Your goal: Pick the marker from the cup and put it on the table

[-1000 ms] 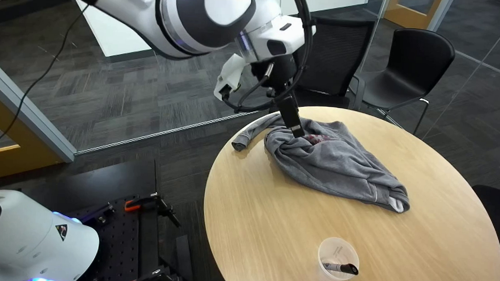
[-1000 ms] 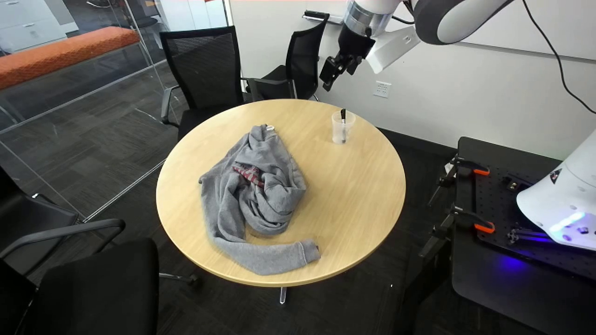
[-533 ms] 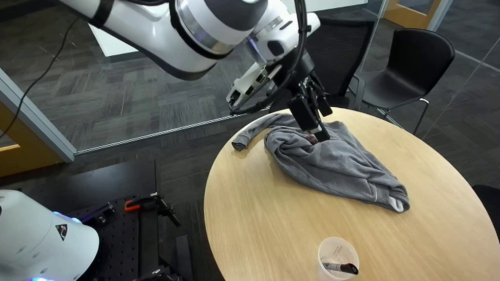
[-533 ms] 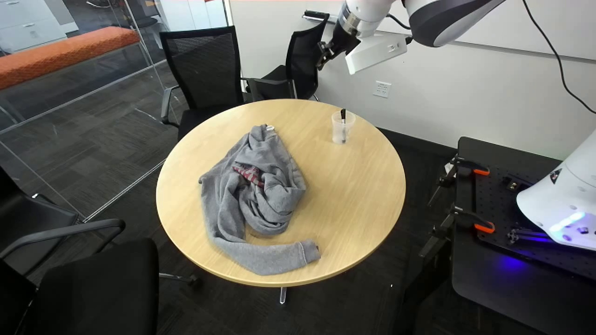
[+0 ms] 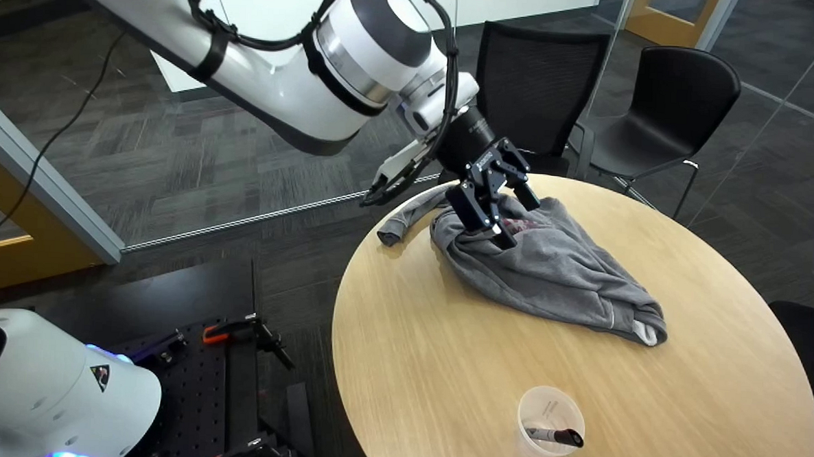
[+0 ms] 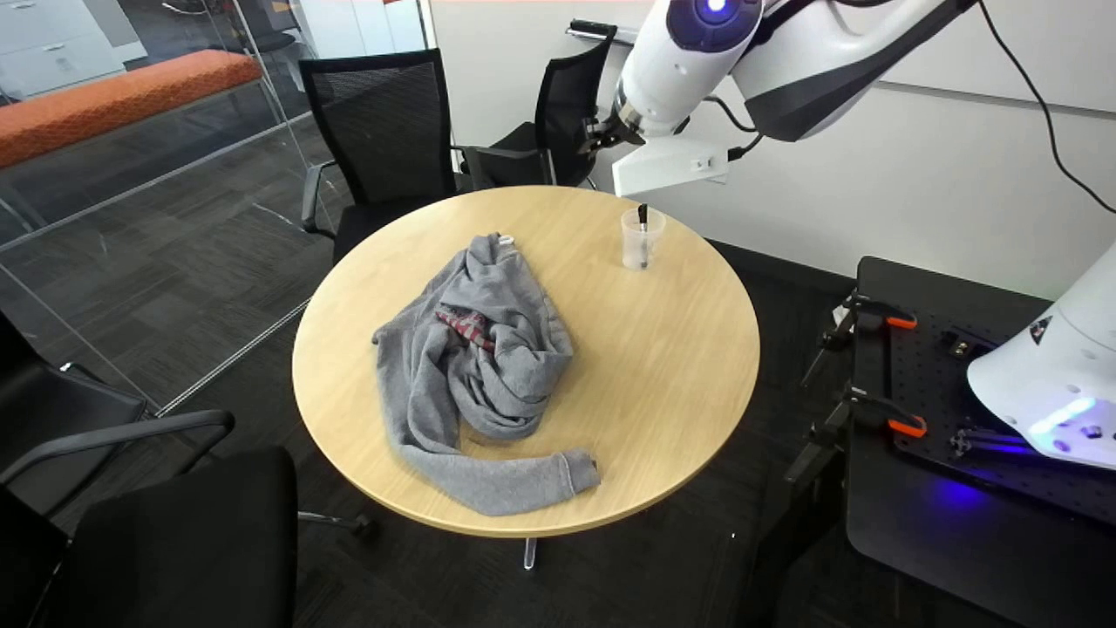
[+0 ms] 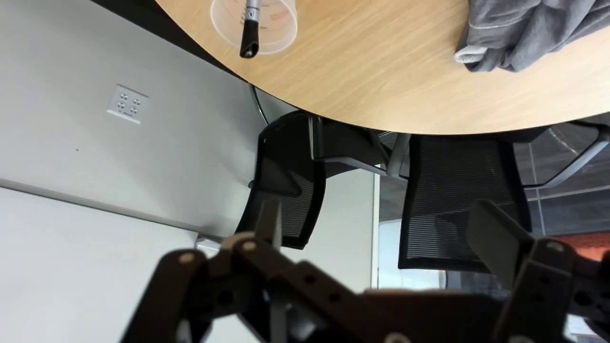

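Well, the claw is spread wide with nothing in it, and the marker leans in the cup on the table. If the claw comes in crooked, it might bump the cup and knock it over.

The desk is viewed from above, from opposite sides, in both exterior views, and upside down past the tool in the wrist view; cup and cloth are shared throughout.
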Controlling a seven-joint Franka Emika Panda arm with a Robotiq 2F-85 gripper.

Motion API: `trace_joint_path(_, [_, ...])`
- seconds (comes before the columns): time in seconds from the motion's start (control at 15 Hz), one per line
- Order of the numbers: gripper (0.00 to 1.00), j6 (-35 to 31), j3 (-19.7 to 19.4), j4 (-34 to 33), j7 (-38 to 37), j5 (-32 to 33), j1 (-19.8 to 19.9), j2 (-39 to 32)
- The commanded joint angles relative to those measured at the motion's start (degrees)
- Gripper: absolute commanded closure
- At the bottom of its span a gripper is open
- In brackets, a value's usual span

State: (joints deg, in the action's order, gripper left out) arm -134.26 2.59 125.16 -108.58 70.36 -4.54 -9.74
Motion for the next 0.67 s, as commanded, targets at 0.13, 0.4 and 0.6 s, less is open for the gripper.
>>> trace_joint_path(0.13, [0.0, 0.5, 0.2, -0.4, -0.7, -0.1, -0.3, -0.9])
trace_joint_path(0.4, [0.0, 4.4, -0.6, -1.5, -4.9, 2.6, -0.7, -1.4])
trace_joint_path(0.6, [0.0, 7.6, -1.1, -2.3, -10.8, 6.0, -0.6, -2.7])
